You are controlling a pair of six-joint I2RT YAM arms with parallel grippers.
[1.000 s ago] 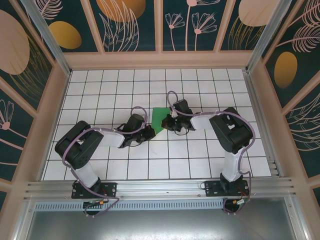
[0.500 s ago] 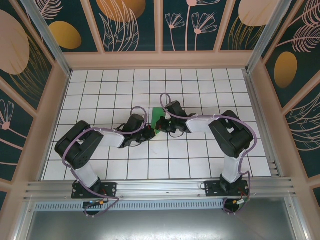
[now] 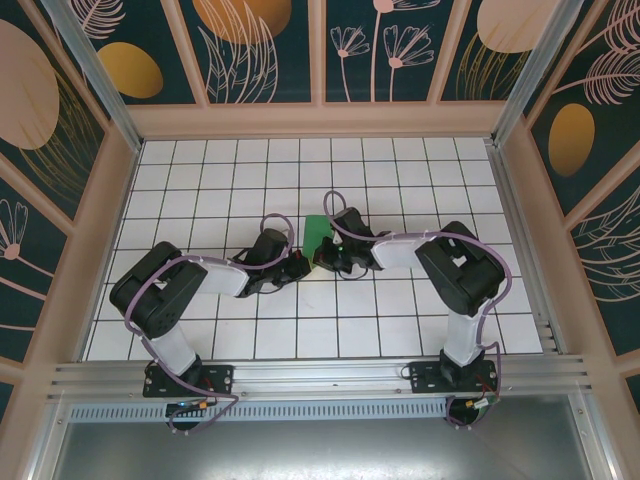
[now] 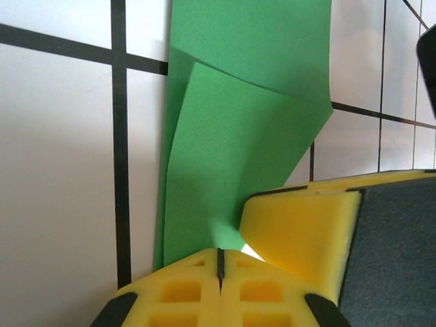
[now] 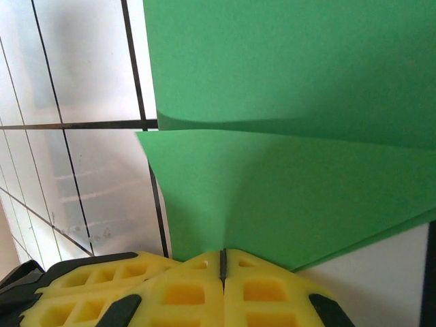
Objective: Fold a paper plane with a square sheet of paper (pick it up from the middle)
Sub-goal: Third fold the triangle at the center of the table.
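Observation:
The square sheet of paper (image 3: 317, 230), thin and green, lies folded on the white grid table, with one flap (image 4: 231, 157) lifted over the layer beneath. My left gripper (image 3: 302, 266) is shut, and in the left wrist view the sheet's near edge runs into the seam of the closed left gripper (image 4: 219, 262). My right gripper (image 3: 320, 256) is also shut, pinching the sheet's raised flap (image 5: 286, 191) at the seam of the right gripper (image 5: 222, 259). The two grippers sit side by side, almost touching. One of the right gripper's yellow fingers (image 4: 300, 225) stands close beside my left jaws.
The white tiled table (image 3: 400, 180) stretches around the paper, ringed by wooden walls (image 3: 320, 120) with dark floral panels. An aluminium rail (image 3: 320, 375) runs along the near edge by the arm bases. Both arms reach inward to the table's middle.
My right gripper has moved left toward the left gripper, carrying its edge of the green sheet over. Less green shows from above. The left arm stayed put.

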